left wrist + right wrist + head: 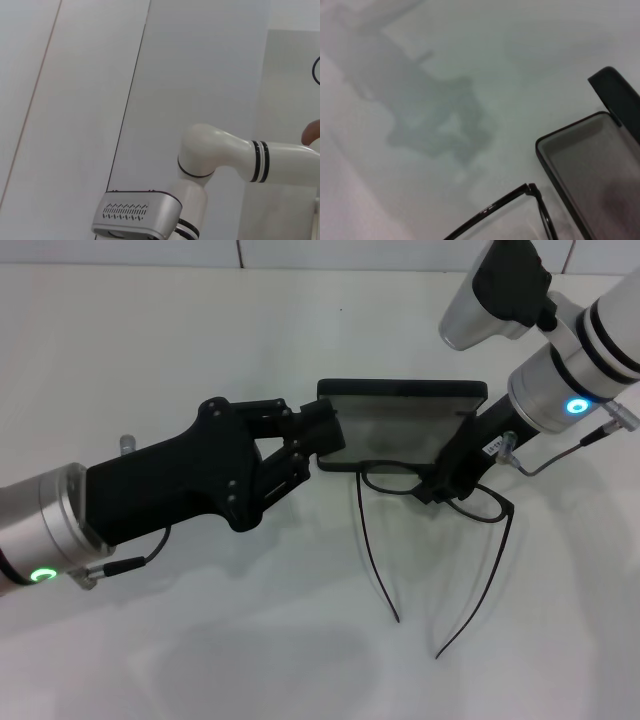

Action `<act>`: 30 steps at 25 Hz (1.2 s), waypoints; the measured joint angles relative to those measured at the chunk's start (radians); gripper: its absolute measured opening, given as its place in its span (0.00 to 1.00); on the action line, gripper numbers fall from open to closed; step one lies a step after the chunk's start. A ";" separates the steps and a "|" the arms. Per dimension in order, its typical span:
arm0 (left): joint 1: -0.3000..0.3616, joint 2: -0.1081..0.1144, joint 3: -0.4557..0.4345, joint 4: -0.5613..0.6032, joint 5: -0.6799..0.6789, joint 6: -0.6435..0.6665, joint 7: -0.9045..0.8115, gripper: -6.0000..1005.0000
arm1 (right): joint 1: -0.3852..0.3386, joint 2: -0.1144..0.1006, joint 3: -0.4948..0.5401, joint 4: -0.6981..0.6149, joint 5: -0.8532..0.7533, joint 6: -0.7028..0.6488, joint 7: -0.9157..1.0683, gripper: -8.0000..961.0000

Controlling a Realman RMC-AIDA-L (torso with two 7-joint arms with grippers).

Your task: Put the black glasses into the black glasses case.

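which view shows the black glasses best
The head view: the black glasses show almost whole, temple arms unfolded, front beside the open black glasses case under the right claw. The right wrist view catches one frame corner; the left wrist view doesn't show them.

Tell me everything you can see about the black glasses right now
The black glasses have a thin, wire-like black frame with clear oval lenses and two long, slender temple arms, both unfolded and trailing toward the robot across the white table. They sit just in front of the open black glasses case, not inside it. The right gripper is down at the bridge between the lenses. The left gripper is in the air, high above the case's left end, not on the glasses.
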 joint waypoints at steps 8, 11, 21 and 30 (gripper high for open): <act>0.003 -0.001 0.002 -0.002 0.000 0.002 0.000 0.13 | -0.006 0.000 0.000 0.000 0.001 -0.005 0.018 0.22; 0.002 -0.001 0.002 -0.006 0.000 0.002 0.000 0.12 | -0.009 0.000 0.000 0.000 0.001 -0.007 0.018 0.20; 0.005 -0.002 0.000 -0.011 0.000 0.004 0.000 0.12 | -0.029 0.000 -0.012 -0.022 0.003 -0.005 0.011 0.12; 0.008 0.000 0.000 -0.011 0.000 0.056 0.001 0.11 | -0.273 -0.003 -0.011 -0.345 0.106 -0.050 -0.103 0.11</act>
